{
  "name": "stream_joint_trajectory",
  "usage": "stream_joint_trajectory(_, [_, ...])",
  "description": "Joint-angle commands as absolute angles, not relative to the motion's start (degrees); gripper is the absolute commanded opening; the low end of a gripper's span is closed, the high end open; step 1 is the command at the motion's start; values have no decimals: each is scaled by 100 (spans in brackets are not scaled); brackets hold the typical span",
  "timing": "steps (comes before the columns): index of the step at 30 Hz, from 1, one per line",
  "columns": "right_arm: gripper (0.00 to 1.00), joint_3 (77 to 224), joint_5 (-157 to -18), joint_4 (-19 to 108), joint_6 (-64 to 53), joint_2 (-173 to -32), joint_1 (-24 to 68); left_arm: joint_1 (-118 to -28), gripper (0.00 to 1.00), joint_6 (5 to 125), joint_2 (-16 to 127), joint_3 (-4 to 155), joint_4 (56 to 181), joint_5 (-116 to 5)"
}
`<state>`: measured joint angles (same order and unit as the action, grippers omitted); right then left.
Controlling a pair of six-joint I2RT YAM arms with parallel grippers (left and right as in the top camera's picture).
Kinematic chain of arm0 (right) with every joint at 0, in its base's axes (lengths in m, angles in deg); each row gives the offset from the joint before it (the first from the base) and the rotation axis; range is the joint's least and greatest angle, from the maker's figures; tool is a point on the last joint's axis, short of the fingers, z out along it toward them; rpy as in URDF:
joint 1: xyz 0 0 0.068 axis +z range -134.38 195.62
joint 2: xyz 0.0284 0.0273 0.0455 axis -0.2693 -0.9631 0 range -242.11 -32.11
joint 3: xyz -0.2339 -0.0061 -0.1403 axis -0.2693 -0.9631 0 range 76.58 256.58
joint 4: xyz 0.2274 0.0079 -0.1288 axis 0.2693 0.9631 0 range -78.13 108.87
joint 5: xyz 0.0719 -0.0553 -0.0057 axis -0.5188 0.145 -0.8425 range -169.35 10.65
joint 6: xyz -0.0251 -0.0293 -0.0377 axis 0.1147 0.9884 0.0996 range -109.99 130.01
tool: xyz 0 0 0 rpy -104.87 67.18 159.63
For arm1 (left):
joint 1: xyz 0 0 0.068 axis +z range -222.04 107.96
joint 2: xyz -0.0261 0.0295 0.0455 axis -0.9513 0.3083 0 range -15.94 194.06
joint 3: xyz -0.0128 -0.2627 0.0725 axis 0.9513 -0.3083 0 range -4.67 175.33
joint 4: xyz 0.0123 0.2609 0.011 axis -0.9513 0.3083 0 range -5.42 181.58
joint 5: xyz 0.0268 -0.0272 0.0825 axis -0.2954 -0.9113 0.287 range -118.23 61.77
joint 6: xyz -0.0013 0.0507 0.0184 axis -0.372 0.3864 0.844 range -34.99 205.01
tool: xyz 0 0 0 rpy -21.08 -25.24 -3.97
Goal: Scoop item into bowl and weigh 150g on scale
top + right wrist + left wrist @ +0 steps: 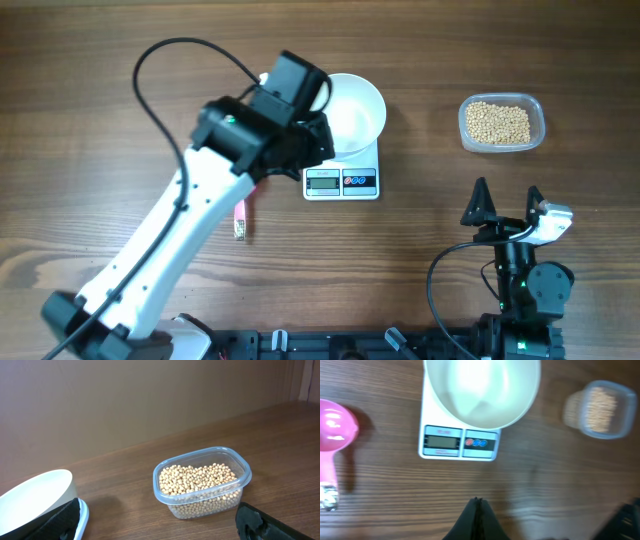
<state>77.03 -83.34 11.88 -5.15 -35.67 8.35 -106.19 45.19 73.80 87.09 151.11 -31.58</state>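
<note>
One white bowl (360, 115) sits on the back part of the one white scale (342, 182), near the middle of the counter (580, 60). The bowl holds nothing. The scale's long axis runs front to back across the counter, and its display and buttons face the robot's side, clear of the bowl.

The beans (498, 122) lie heaped in one clear plastic tub (541, 122), well apart from the scale, on its right. The tub's long axis runs left to right.

One pink scoop (335, 430) lies flat on the counter to the left of the scale. Its round cup points away from the robot and its handle towards it. From overhead the left arm hides the cup.

The left gripper (477, 510) hangs above the front left of the scale, beside the bowl, pointing down. Its two fingers are pressed together with nothing between them.

The right gripper (507, 195) is spread wide and holds nothing. It is near the robot's edge, pointing towards the tub.
</note>
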Motion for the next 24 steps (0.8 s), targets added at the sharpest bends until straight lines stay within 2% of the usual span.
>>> stream_joint_trajectory(1, [100,7687,-8277,1181,-517,-3578,859,-10952,4,4382,8007,8744,15111,-2365])
stream_joint_trajectory(8, [100,7687,-8277,1181,-517,-3578,859,-11273,4,4404,8698,8742,15279,-2437])
stream_joint_trajectory(24, [100,7687,-8277,1181,-515,-3578,859,-11290,4,4889,8377,8744,15462,-3031])
